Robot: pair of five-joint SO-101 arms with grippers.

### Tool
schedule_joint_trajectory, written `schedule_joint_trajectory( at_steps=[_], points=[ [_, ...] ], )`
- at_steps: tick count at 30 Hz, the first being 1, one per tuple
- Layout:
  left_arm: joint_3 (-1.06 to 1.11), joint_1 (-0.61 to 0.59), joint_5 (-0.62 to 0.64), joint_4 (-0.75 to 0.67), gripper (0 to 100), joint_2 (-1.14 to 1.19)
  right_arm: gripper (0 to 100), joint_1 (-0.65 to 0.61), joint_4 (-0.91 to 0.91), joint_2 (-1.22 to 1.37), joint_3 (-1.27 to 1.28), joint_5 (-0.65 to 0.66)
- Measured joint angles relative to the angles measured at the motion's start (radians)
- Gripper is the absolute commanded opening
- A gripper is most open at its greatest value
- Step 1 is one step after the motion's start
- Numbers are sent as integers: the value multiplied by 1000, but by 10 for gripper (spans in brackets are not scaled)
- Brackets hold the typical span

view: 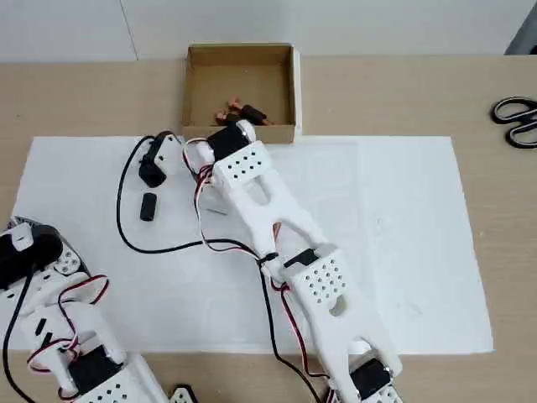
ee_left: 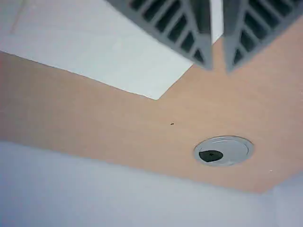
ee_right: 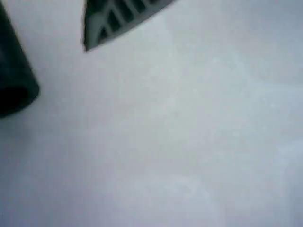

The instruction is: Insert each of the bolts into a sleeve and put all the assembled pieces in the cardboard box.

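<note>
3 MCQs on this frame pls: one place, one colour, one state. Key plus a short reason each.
1. Where do the scissors lie?
A) on the bare table, right of the white paper
B) on the white paper
C) under an arm

2. What colour is the loose sleeve on the white paper?
A) white
B) black
C) copper

3. The cardboard box is:
A) empty
B) tipped on its side
C) upright with pieces inside

Key:
1 A: the high view shows them on wood at the right edge, clear of the sheet.
2 B: it is a dark cylinder against the sheet in the high and right wrist views.
3 C: its open top faces up, with black and copper parts in a corner.
</note>
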Motion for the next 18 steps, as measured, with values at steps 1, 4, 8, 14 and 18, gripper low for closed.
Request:
schedule_joint_trajectory(
  at_steps=[1, 4, 8, 14, 18],
  points=[
    [0, 0, 0, 0, 6, 0, 203, 0, 0, 0, 0, 0],
    [0, 0, 0, 0, 6, 0, 203, 9, 0, 0, 0, 0],
    [0, 0, 0, 0, 6, 0, 202, 29, 0, 6, 3, 0],
    [0, 0, 0, 0, 6, 0, 202, 32, -9, 91, 0, 0],
    [0, 0, 0, 0, 6, 0, 201, 32, -11, 98, -5, 0]
  ],
)
